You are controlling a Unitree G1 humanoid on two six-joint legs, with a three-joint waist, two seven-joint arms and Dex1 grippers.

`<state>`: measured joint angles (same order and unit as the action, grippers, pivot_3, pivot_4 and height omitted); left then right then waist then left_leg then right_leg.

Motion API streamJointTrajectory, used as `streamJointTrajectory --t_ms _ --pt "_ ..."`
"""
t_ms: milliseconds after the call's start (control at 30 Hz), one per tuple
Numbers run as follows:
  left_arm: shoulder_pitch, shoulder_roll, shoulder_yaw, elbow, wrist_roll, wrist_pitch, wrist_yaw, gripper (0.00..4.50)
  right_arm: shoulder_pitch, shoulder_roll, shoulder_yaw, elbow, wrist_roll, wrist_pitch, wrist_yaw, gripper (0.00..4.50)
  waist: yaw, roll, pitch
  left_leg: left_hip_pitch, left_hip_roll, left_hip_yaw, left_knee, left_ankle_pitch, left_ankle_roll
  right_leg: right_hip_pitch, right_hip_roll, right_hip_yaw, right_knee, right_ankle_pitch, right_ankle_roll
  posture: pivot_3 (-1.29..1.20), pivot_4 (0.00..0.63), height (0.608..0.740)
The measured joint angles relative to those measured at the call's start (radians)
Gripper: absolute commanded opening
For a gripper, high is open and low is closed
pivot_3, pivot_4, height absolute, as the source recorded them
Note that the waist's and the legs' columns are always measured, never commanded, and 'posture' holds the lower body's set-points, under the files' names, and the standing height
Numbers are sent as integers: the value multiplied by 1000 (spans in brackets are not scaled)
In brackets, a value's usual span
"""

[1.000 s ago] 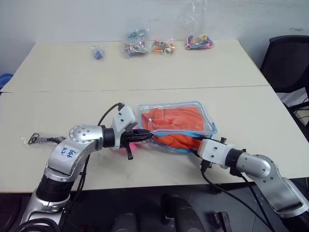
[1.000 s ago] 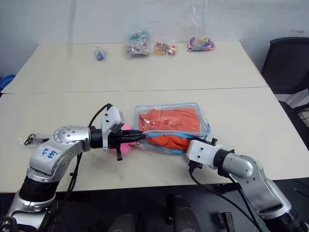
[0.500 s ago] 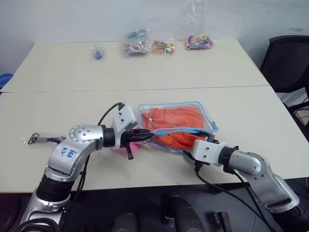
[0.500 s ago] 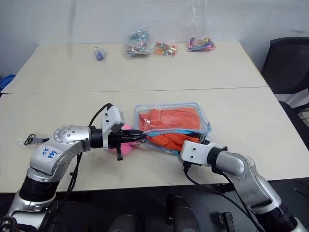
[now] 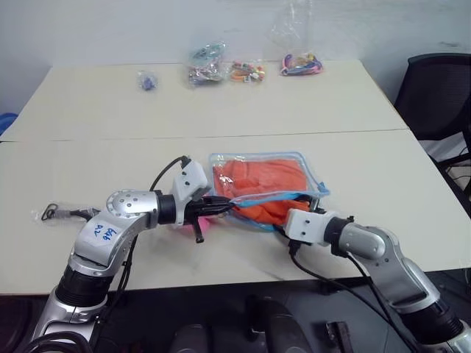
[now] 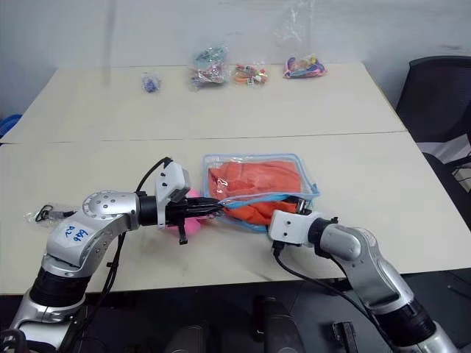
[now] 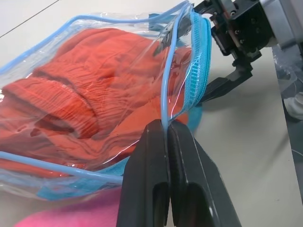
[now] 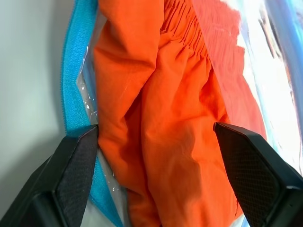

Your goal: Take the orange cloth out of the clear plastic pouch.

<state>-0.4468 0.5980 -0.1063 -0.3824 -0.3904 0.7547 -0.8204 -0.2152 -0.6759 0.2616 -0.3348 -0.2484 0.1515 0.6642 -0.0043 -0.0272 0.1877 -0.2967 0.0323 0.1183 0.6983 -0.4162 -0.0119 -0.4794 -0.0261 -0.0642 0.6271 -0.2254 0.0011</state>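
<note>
Lying flat on the worktop [image 5: 353,110], your pouch [image 5: 266,187] sits between the two grippers, long axis running from one to the other, its open blue-zippered mouth facing the right gripper [image 8: 156,156]. The cloth [image 5: 261,180] is inside, bunched, with a fold pushing out at that mouth. Your left gripper [image 7: 166,137] has its jaws together, clamped on the pouch's thin blue edging, lifting the upper lip. Your right jaws stand wide apart, one pad at the blue zipper tape, the other across the orange fold, cloth between them. The left wrist view gives you the pinched edging and a pink plush [image 7: 71,213] just beneath those jaws; the head views add trinket bags [image 5: 210,65] far beyond.
</note>
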Motion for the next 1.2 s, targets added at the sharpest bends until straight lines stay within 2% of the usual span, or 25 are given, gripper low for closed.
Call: streamJointTrajectory --t_ms 167,300,500,867,1167,1200 --pt "0 0 0 0 0 0 1 0 -17 64 -9 55 41 34 2 1975 0 0 0 0 0 0 0 0 0 0 0 0 0 0 0 0 150 740" --pt "0 0 0 0 0 0 1 0 -32 110 -45 60 115 103 10 1975 1 0 0 0 2 0 0 0 0 -1 -1 0 0 0 0 0 150 740" --pt "3 0 -3 0 0 -4 0 0 -40 115 -75 60 165 147 19 1975 1 0 0 0 1 0 0 0 0 -1 -1 0 0 0 0 0 150 740" --pt "8 1 -13 0 2 -18 1 0 -60 22 4 106 -25 -53 4 1975 1 0 0 0 1 0 0 0 0 -1 0 0 0 0 0 0 150 740" --pt "8 1 -14 7 3 -27 1 0 -136 121 60 220 -202 -82 -133 1975 -1 0 0 0 2 0 0 0 0 0 -1 0 0 0 0 0 150 740" --pt "8 1 -14 7 3 -27 1 0 -145 132 61 235 -206 -83 -144 1784 -1 0 0 0 2 0 0 0 0 0 -1 0 0 0 0 0 150 740"
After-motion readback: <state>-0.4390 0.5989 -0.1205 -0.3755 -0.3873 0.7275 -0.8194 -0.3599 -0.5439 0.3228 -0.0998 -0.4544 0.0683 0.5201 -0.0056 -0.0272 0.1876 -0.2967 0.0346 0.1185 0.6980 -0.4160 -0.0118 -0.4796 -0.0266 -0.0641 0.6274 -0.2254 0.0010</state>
